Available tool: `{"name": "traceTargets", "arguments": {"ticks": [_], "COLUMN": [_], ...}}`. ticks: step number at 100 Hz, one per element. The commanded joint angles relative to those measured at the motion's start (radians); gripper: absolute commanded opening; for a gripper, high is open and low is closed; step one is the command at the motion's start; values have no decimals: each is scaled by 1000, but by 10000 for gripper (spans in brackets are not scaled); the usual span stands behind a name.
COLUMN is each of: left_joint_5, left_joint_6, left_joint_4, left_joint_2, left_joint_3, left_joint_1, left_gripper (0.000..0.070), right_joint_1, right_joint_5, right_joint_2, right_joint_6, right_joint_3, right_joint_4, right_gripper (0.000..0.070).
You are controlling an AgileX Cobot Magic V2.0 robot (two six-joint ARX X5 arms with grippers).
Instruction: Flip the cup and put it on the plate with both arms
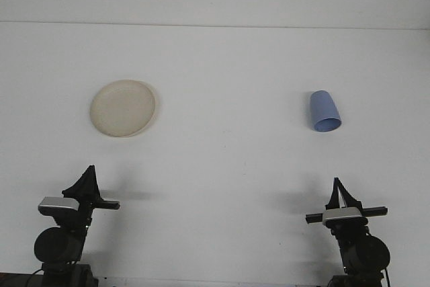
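Cup-flipping has not begun. Nearest the camera, the left gripper (87, 178) and right gripper (340, 195) sit low at the table's (222, 166) near edge, holding nothing; both are closed. Beyond the right gripper lies the blue cup (324, 111) on its side, mouth toward the camera. Well left of the cup lies the plate (123, 108). Next, the right arm likely reaches for the cup.

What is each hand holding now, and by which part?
Nothing is held. The left hand and right hand are near the table's front edge, far from the blue cup and the plate.
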Motion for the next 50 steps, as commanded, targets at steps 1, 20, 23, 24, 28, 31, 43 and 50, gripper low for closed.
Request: {"name": "traceTargets", "arguments": {"ticks": [1, 20, 23, 24, 28, 31, 43, 50], "left_joint_5": [-3, -3, -3, -3, -3, -3, -3, -3], "left_joint_6": [-8, -8, -8, -8, -8, -8, -8, -8], "left_joint_4": [10, 10, 10, 10, 10, 10, 10, 10], "left_joint_2": [-2, -2, -2, -2, -2, -2, -2, -2], "left_joint_3": [-19, -19, -19, -19, -19, -19, -19, -19], "left_joint_1": [2, 2, 2, 2, 2, 2, 2, 2], "left_gripper": [12, 12, 12, 12, 12, 12, 12, 12], "right_joint_1": [0, 0, 0, 0, 0, 0, 0, 0], "right_joint_5": [0, -4, -9, -10, -18, -26, -31, -26], "right_joint_2": [1, 1, 1, 1, 0, 0, 1, 1], "right_joint_6": [-4, 0, 11, 15, 31, 49, 182, 306], "right_joint_3": [-2, -2, -2, -2, -2, -2, -2, -2], "right_joint_4": [13, 14, 14, 14, 13, 13, 19, 19], "right_gripper": [5, 5, 5, 5, 5, 5, 5, 5]}}
